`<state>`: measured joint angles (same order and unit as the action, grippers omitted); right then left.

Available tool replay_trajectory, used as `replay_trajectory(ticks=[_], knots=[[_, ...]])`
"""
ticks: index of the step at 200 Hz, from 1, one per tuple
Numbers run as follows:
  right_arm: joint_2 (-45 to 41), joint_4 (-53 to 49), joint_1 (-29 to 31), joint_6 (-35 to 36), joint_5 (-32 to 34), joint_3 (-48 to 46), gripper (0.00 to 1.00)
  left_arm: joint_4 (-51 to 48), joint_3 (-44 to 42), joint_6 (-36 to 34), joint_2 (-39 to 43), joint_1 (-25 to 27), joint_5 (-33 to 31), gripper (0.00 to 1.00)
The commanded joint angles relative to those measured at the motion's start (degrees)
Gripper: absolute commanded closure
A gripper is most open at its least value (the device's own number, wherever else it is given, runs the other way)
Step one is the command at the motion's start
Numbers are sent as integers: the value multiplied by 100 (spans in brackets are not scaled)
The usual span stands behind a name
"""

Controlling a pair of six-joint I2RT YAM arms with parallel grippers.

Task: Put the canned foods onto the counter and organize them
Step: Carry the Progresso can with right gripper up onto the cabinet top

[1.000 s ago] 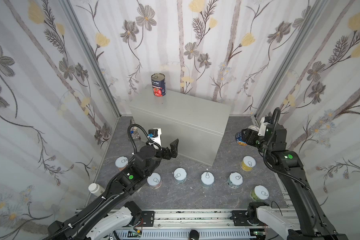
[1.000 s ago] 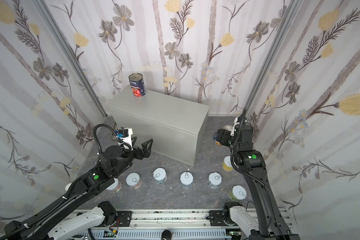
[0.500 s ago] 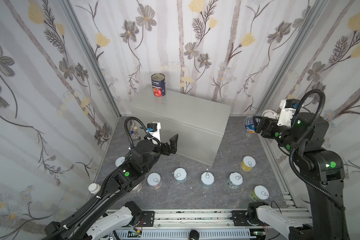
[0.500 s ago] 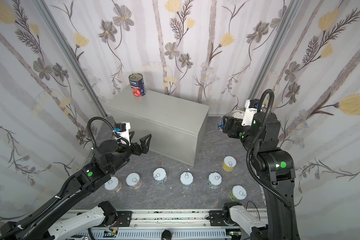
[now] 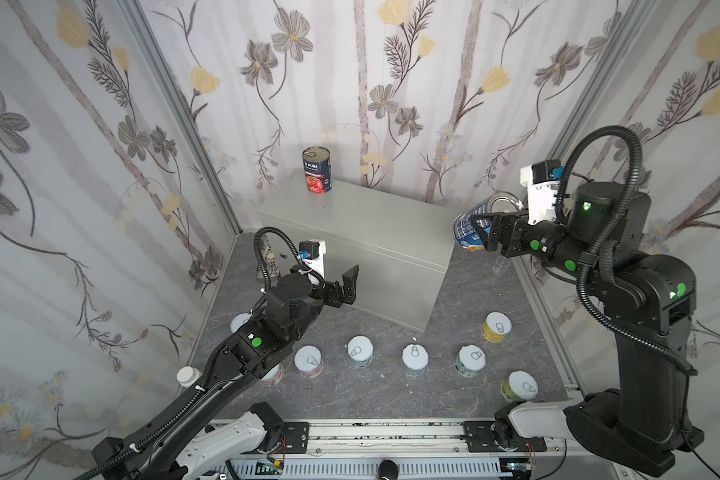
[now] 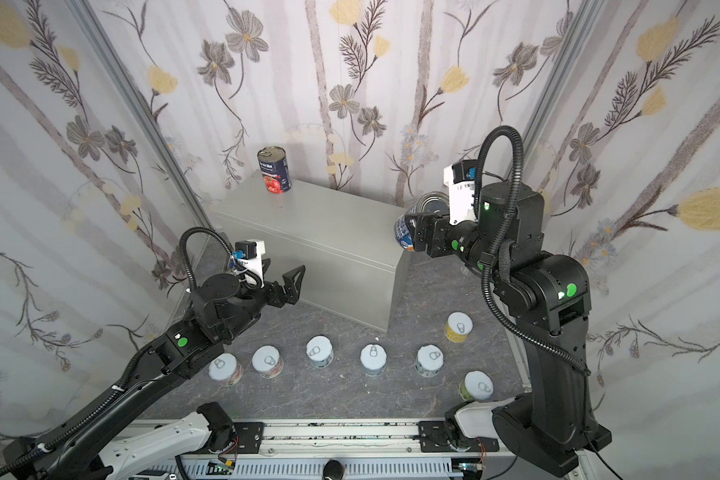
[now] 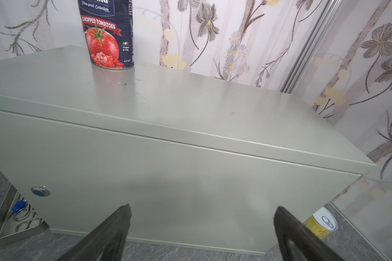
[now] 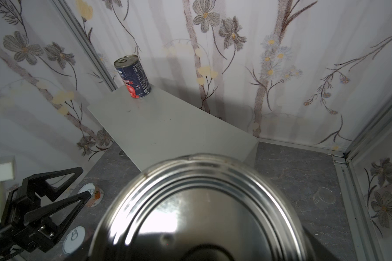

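Observation:
The light-grey counter (image 5: 362, 232) (image 7: 168, 113) stands against the back wall. A navy-red tomato can (image 5: 316, 170) (image 8: 134, 76) is upright on its back left corner. My right gripper (image 5: 486, 229) is shut on a tall blue-labelled can (image 5: 467, 232), tilted in the air off the counter's right end. Its steel end (image 8: 197, 214) fills the right wrist view and hides the fingers. My left gripper (image 5: 348, 284) (image 7: 201, 214) is open and empty in front of the counter's face. Several short cans (image 5: 360, 351) (image 5: 415, 359) (image 5: 496, 327) stand on the floor in front.
A white pill bottle (image 5: 188, 376) sits by the left wall. A metal tray with tools (image 7: 16, 217) lies left of the counter. A small clear cup (image 5: 500, 262) rests on the floor under the right arm. Floral walls close in on three sides.
My right arm has lifted the blue can from near the floor up to the height of the counter top. The left gripper drifted slightly and stayed open.

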<state>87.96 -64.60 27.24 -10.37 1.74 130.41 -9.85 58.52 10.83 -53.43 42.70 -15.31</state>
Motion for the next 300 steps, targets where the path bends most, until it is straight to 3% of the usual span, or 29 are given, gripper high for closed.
replay_trajectory(ticks=[1,87,193,283,300], knots=[[257,620,202,173,173,280,62,53,109,-53,-27,2,25,0],[1465,547,769,463,145,907,65,71,-49,-101,8,2,84,0],[1876,354,732,759,110,906,67,107,-80,-142,-194,4,284,0],[2328,370,528,770,-200,1006,46,106,-78,-186,-185,4,309,0],[2365,377,518,780,-217,1030,38,112,-42,-210,-219,2,309,0]])
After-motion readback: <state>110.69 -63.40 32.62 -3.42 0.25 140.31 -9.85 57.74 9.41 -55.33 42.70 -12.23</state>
